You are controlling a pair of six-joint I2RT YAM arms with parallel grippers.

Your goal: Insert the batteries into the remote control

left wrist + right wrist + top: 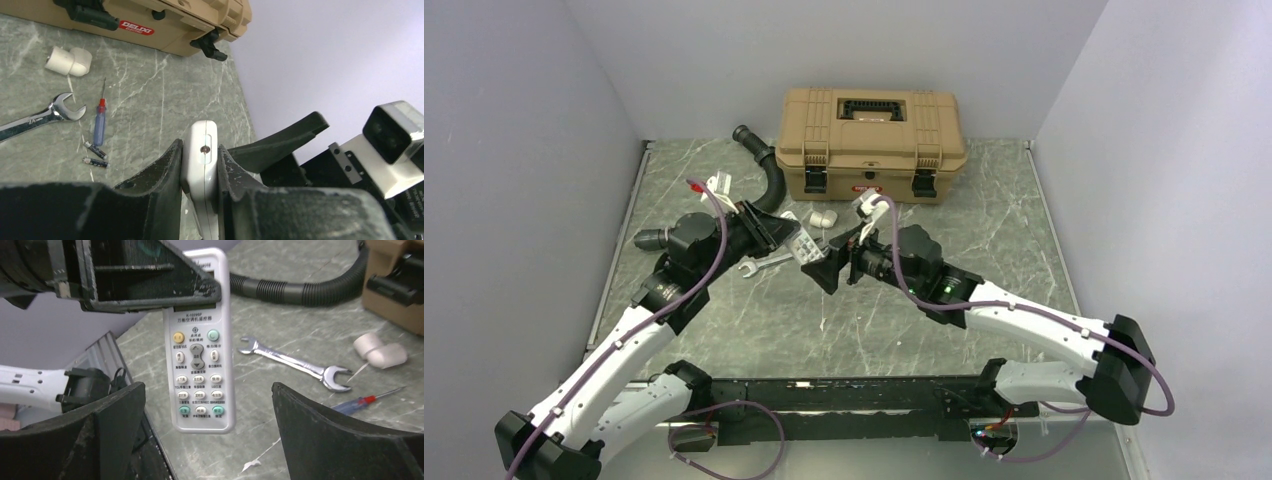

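Remote control (805, 247), top view: held off the surface (724, 320) mid-scene, between the two arms and in front of the tan toolbox (871, 140). Left pincer (789, 240) is clamped on it. Right pincer (829, 262) faces it from the other side, but whether it touches can't be told here. Hose (769, 180), wrench (764, 265) and a stubby white piece (822, 217) lie behind on the surface.

Left wrist view: left pincer (199, 150) squeezed tight on the remote control (202, 160), which is seen end-on with its small emitter showing. Jaws press front and back faces. Down on the surface (165, 85) are two small dark batteries (95, 155) just beside a blue-handled screwdriver (100, 125), with the wrench (45, 117) and white piece (67, 61) further off.

Right wrist view: right pincer (207, 390) is spread wide and holds nothing, with the remote control (200, 365) hanging in the gap and clear of both fingers (115, 410). Left pincer (150, 275) covers the display end.

Handling, as a judgement:
- Light, stiff plastic shell, smooth and likely slippery.
- Buttons and display window are the tender parts.
- Best hold is across the long side edges near the lower half, kept off the keys.
- Battery cover is presumably on the back, not visible here.
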